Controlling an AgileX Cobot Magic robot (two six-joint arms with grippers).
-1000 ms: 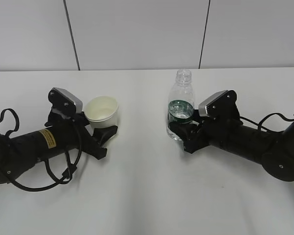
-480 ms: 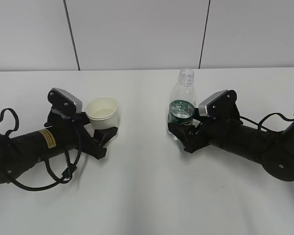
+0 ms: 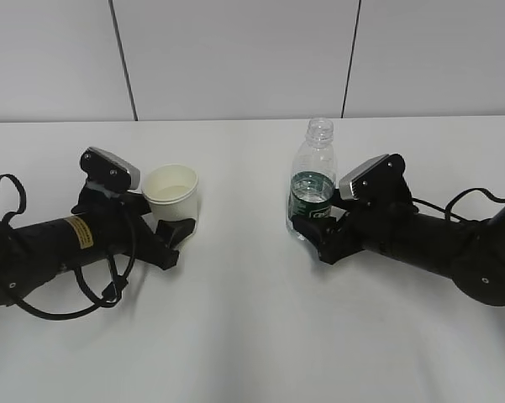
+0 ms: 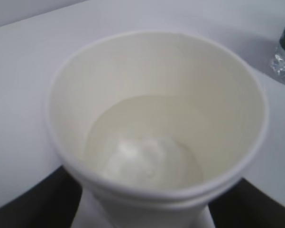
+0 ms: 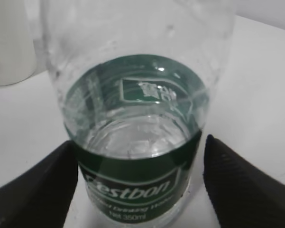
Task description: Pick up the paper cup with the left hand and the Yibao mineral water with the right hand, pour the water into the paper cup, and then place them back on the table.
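Note:
The paper cup stands upright on the white table, left of centre. It holds some clear water. My left gripper is shut on the cup's lower part, and its black fingers show either side of the cup in the left wrist view. The Yibao mineral water bottle stands capless on the table at centre right. It shows water up to its green label. My right gripper is shut on the bottle at label height, with a finger on each side.
Both black arms lie low over the table, the left arm from the left edge and the right arm from the right edge. A grey panelled wall stands behind the table's far edge.
The cup still stands upright on the table, a little further left. The bottle has not moved. Both grippers stay closed.

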